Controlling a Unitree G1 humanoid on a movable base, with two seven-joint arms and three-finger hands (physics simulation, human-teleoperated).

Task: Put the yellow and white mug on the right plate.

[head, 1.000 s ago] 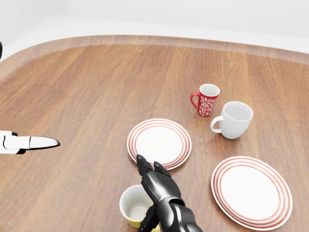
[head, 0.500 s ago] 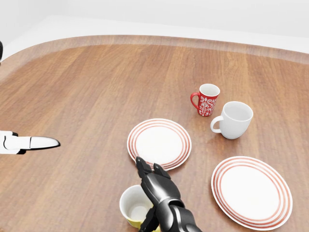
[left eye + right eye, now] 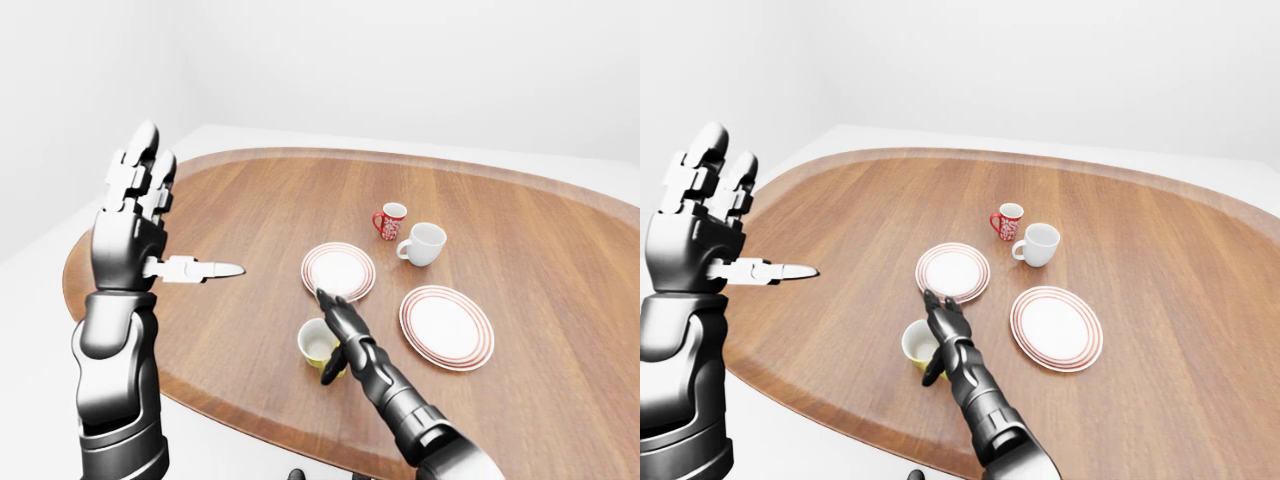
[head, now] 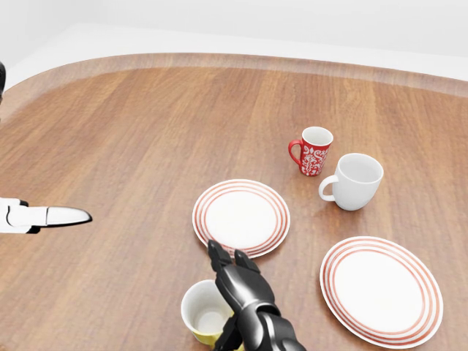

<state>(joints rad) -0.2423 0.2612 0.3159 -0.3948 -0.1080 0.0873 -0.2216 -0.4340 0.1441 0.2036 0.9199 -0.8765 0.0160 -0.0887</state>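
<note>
Left hand raised upright at left of left-eye view, fingers spread open, thumb pointing right, holding nothing, well apart from everything on desk. Right hand open, fingers extended flat, resting against right side of yellow and white mug; not gripping. Left plate just above right hand. Right plate to its right, bare. Red patterned mug and white mug above right plate. No readable writing.

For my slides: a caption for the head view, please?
Right hand beside the yellow and white mug, fingers open; right plate bare.
</note>
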